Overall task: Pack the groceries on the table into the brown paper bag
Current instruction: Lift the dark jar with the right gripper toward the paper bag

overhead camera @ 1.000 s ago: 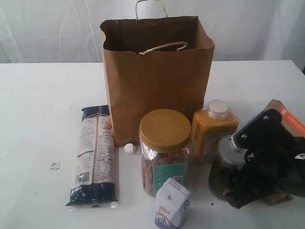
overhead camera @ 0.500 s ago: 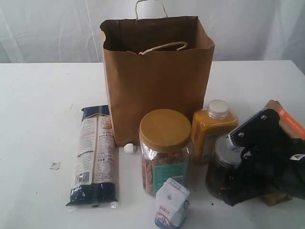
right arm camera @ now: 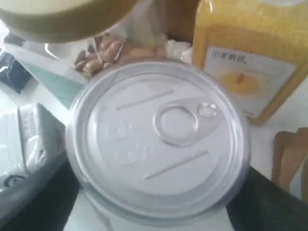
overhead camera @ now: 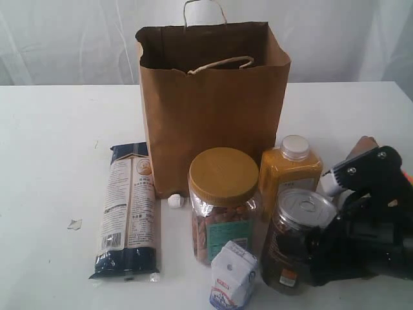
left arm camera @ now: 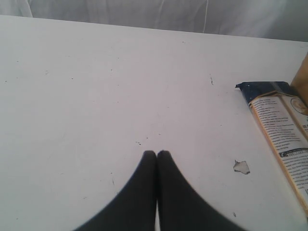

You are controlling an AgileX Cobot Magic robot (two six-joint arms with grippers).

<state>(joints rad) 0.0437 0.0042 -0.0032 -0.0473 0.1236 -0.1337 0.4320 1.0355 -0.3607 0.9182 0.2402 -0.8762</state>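
Note:
The brown paper bag (overhead camera: 213, 110) stands open at the back of the white table (overhead camera: 51, 161). In front of it are the pasta packet (overhead camera: 128, 210), lying flat, the tan-lidded jar (overhead camera: 224, 200), the orange-yellow bottle (overhead camera: 288, 174) and the small white carton (overhead camera: 233, 276). My right gripper (overhead camera: 310, 252) is shut on the dark metal-lidded jar (overhead camera: 297, 236), and its black fingers (right arm camera: 269, 204) flank the silver pull-tab lid (right arm camera: 159, 139). The kraft pouch (overhead camera: 361, 147) is mostly hidden behind that arm. My left gripper (left arm camera: 157, 153) is shut and empty over bare table (left arm camera: 96, 86), with the pasta packet (left arm camera: 281, 134) off to one side.
A small white lump (overhead camera: 175, 201) lies at the bag's foot. A torn paper scrap (overhead camera: 75, 224) lies left of the pasta packet. The bottle (right arm camera: 250, 57), tan-lidded jar (right arm camera: 72, 19) and carton (right arm camera: 29, 139) crowd close around the held jar. A white curtain hangs behind the table.
The right gripper has risen a little and moved slightly left and toward the camera. The dark jar has come left and toward the camera with it, and its whole lid now shows. The left gripper has not moved.

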